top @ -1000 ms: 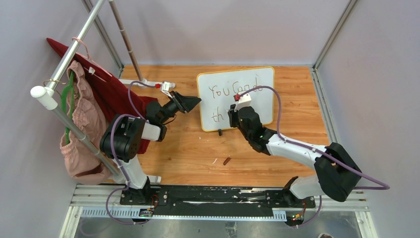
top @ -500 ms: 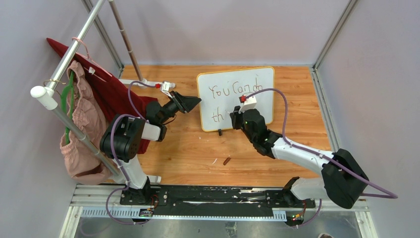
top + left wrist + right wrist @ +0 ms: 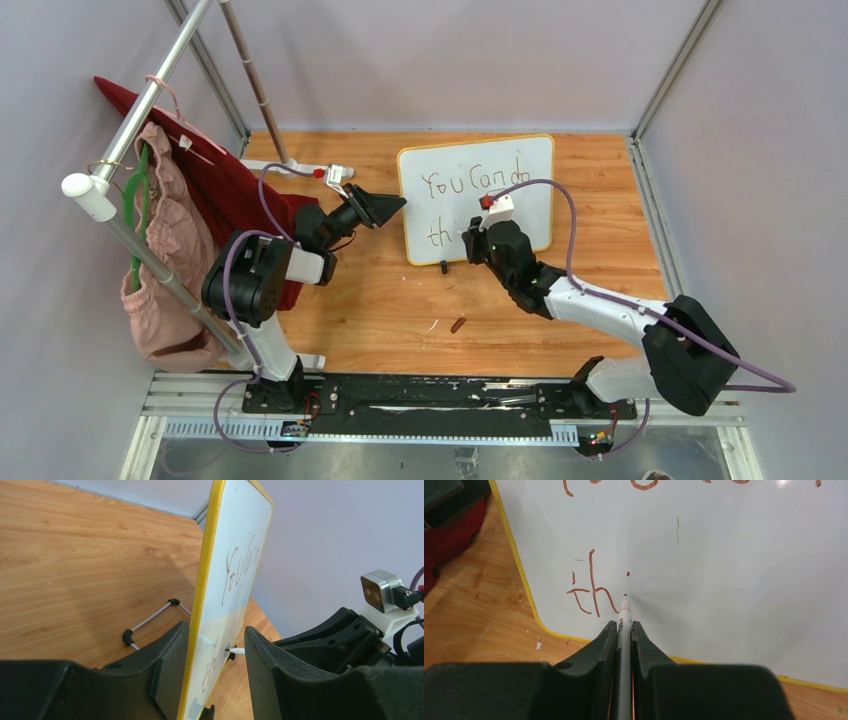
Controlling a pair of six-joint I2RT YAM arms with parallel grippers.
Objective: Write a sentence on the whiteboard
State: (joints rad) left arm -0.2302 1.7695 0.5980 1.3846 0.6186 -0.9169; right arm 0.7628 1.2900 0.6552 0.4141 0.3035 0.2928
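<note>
The whiteboard (image 3: 528, 222) stands tilted on the wooden table, yellow-rimmed. The sentence (image 3: 475, 183) reads "You Can do", with "th" (image 3: 589, 592) and a dot on the line below. My right gripper (image 3: 624, 624) is shut on a grey marker (image 3: 624, 645). The marker's tip touches the board just under the dot. My left gripper (image 3: 215, 626) straddles the board's left edge (image 3: 220, 625). Its back finger lies against the rim and its front finger stands apart from the face. In the top view the left gripper (image 3: 398, 205) is at the board's left side and the right gripper (image 3: 470, 232) in front of the lower line.
A small reddish-brown cap (image 3: 458, 324) lies on the table in front of the board. A black clip foot (image 3: 443, 267) and a wire stand (image 3: 150, 622) prop the board. A rack with red and pink clothes (image 3: 160, 230) fills the left side. Walls close in on three sides.
My right wrist has shifted slightly nearer. The left arm and the board have not moved.
</note>
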